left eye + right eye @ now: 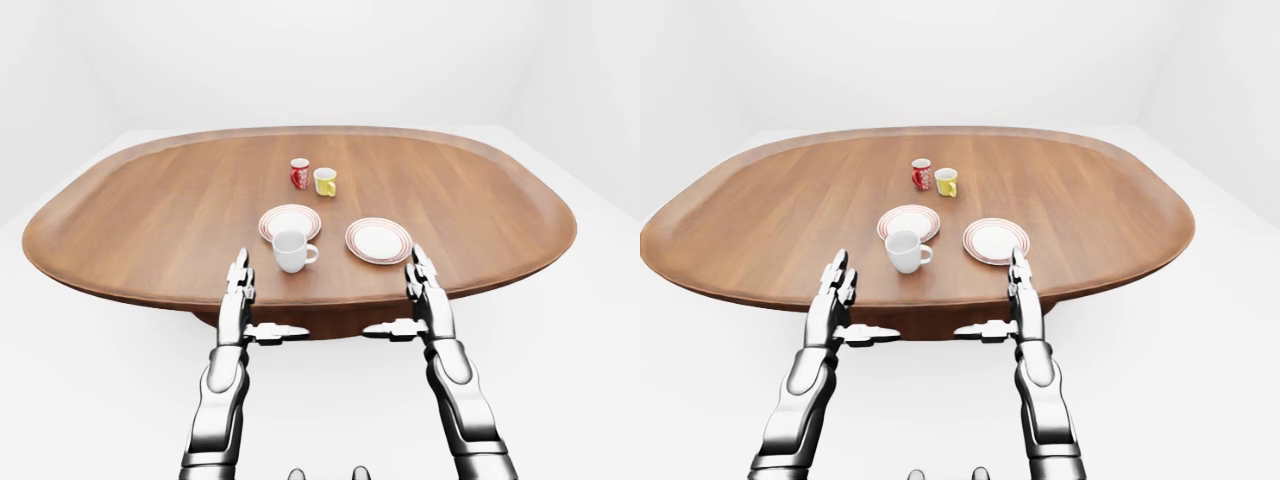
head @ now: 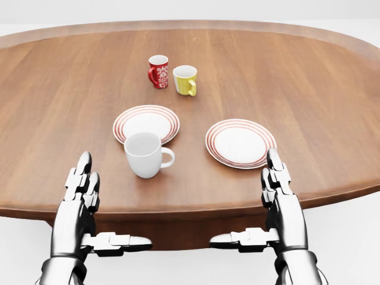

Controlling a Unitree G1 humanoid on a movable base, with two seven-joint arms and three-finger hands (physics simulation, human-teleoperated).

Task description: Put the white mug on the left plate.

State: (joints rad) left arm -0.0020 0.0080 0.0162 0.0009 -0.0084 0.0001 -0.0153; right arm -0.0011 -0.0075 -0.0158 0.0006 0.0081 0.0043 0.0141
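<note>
White mug (image 2: 143,154): stands upright on the table (image 2: 332,83), handle turned to the head view's right, just below the left plate (image 2: 146,123); its rim overlaps the plate's lower edge in that view, though I cannot tell whether they touch.
Left plate: bare, red-ringed, so the mug needs only a short lift up the view.
Right plate (image 2: 240,142): also bare, well clear of the mug.
Red mug (image 2: 158,71) and yellow mug (image 2: 185,80): side by side higher in the view, apart from the route.
Left hand (image 2: 83,196): fingers spread wide, holding nothing, at the table's near edge, left of the mug.
Right hand (image 2: 279,199): likewise wide and empty, below the right plate.
Stage: grasp not yet begun; the left hand seems better placed.
</note>
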